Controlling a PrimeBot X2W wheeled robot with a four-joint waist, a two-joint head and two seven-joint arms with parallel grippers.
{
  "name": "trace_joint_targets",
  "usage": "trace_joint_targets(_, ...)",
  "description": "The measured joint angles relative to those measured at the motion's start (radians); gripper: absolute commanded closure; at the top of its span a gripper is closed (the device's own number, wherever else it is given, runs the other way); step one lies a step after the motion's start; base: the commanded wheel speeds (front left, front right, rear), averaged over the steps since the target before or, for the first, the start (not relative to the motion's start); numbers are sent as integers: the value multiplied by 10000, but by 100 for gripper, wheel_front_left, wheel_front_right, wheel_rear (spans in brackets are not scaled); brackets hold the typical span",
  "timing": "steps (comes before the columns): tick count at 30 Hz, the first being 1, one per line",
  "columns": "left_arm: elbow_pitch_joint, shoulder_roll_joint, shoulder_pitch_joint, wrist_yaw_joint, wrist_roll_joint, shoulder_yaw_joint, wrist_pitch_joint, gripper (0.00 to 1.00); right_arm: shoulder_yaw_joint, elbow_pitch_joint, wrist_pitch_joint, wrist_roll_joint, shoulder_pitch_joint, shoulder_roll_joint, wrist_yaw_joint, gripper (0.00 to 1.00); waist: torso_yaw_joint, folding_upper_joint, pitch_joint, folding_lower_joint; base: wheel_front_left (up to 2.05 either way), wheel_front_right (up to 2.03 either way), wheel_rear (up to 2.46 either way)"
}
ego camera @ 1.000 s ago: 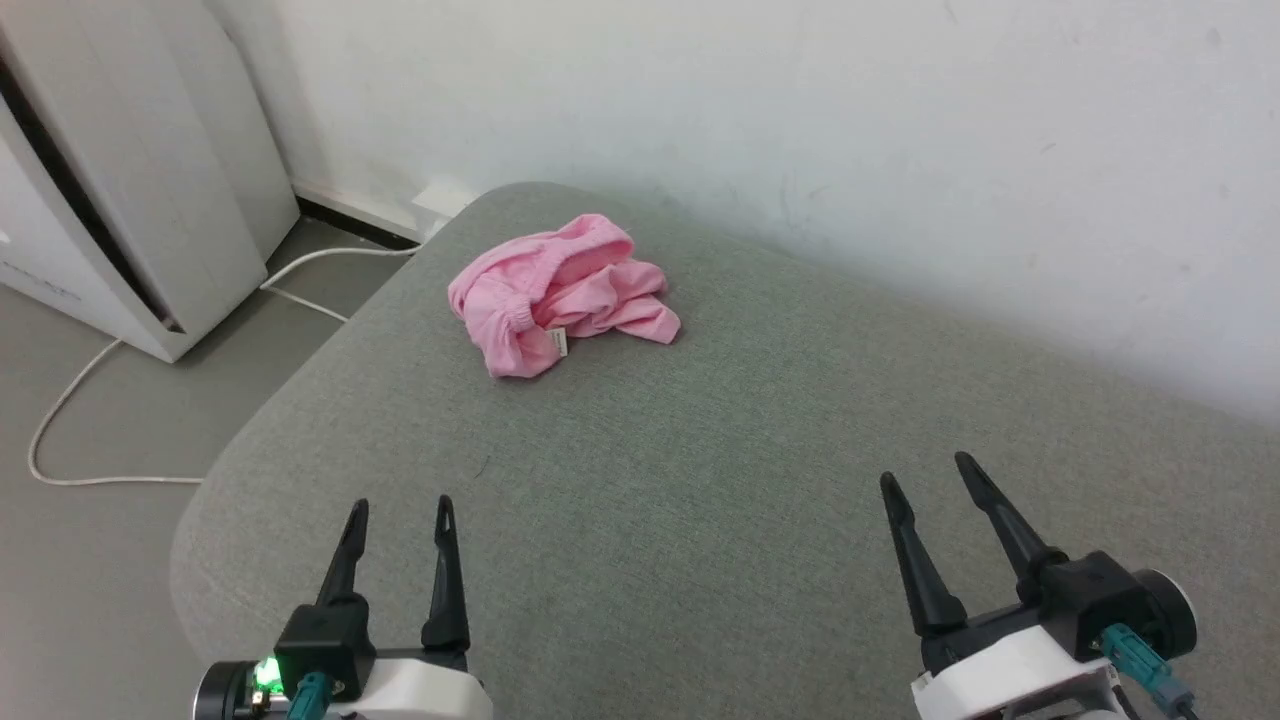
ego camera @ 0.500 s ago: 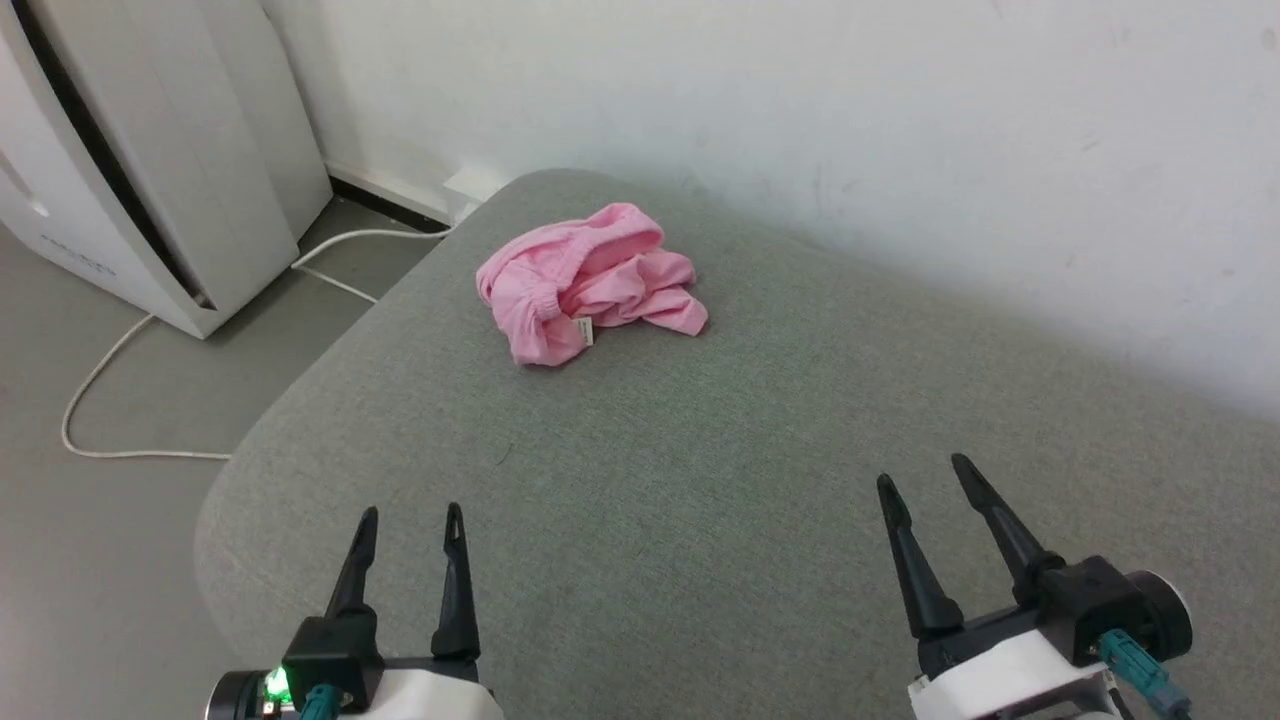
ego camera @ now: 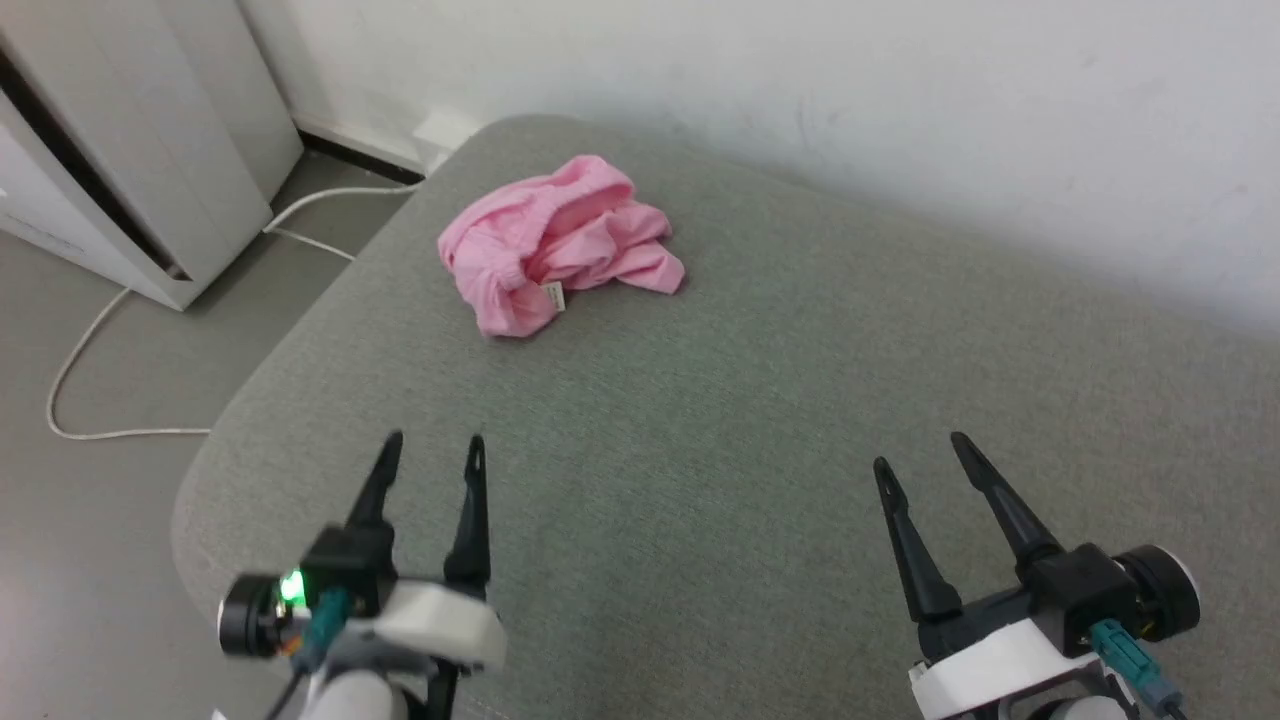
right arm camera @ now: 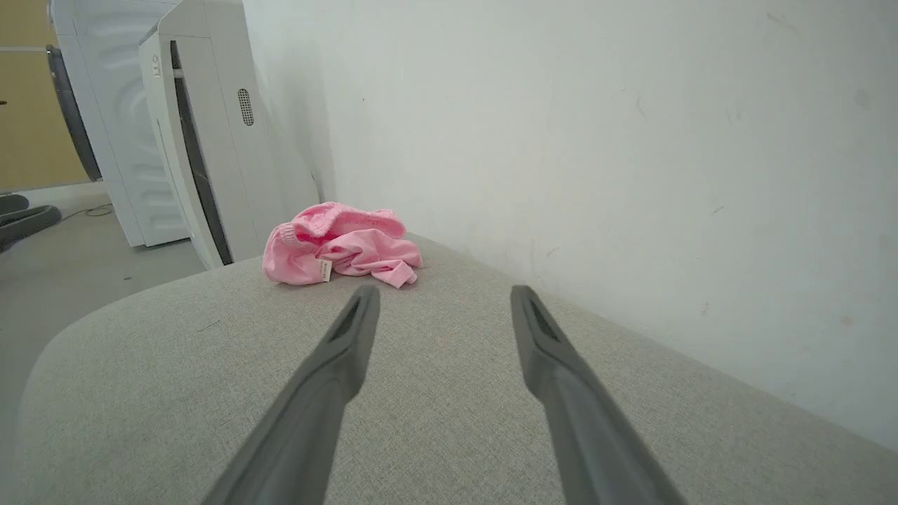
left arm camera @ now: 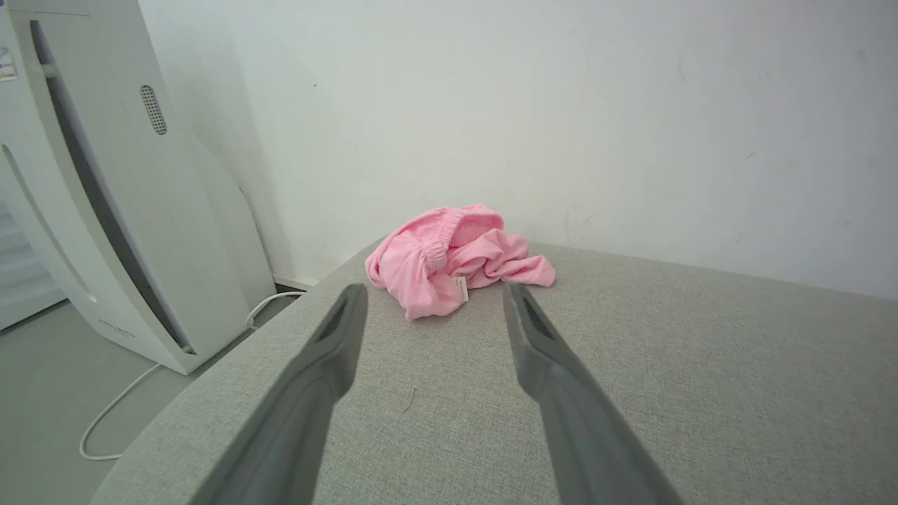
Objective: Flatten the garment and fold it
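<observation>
Jaws on both arms stand fully apart and hold nothing: left gripper [ego camera: 435,438] at lower left of the head view, right gripper [ego camera: 919,450] at lower right, both over bare cushion. You will find the garment [ego camera: 555,240] crumpled in a heap at upper centre-left, well apart from either gripper, near the grey cushion's [ego camera: 700,450] far rounded corner.

Assessment: thin, light, limp cloth; expect it to drag and bunch. Recommended hold: the gathered waistband [left arm camera: 436,245] or the hem beside the white label tag [ego camera: 556,296], one point per gripper, then draw apart.

Clearance: open cushion lies below and right of the heap. The wall [ego camera: 800,80] runs close behind it. The cushion edge falls to the floor [ego camera: 80,560] at left, where a white cable [ego camera: 130,434] lies.
</observation>
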Motion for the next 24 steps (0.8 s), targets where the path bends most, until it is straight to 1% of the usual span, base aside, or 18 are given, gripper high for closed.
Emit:
trace_joint_targets(3, 612, 234, -1088, -428, -157, 35, 401, 0, 274, -171, -2, -77, -147, -236, 0, 0, -163, 0, 337, 0, 0, 0, 0)
trace_joint_targets(5, 1087, 477, -1982, -667, -186, 33, 1091, 0, 378, -305, 0, -90, -281, -416, 0, 0, -290, 0, 589, 1, 0, 0, 0)
trace_joint_targets(11, 2368, 1373, -4474, -1185, -332, 217, 3254, 0, 817, -832, 15, -142, -722, -888, 0, 0, -766, 0, 1464, 2, 0, 0, 0)
trace_joint_targets(12, 2368, 1373, -4474, -1185, -332, 217, 3254, 0, 817, -832, 15, -142, -722, -888, 0, 0, -766, 0, 1464, 2, 0, 0, 0)
trace_joint_targets(14, 2886, 1749, -5218, -1338, -391, 288, 3985, 0, 905, -1018, 27, -142, -895, -976, 4, 0, -968, 0, 1777, 2, 0, 0, 0)
trace_joint_targets(19, 4171, 2719, -6753, -1733, -1068, 487, 5630, 0, 932, -1327, 100, -138, -1243, -1099, -2, 0, -1607, 0, 2498, 2, 0, 0, 0)
trace_joint_targets(24, 4972, 3530, -7762, -1825, -1839, 416, 7198, 0, 805, -1358, 96, -113, -1358, -1187, -2, 0, -2300, 0, 3170, 3, 0, 0, 0)
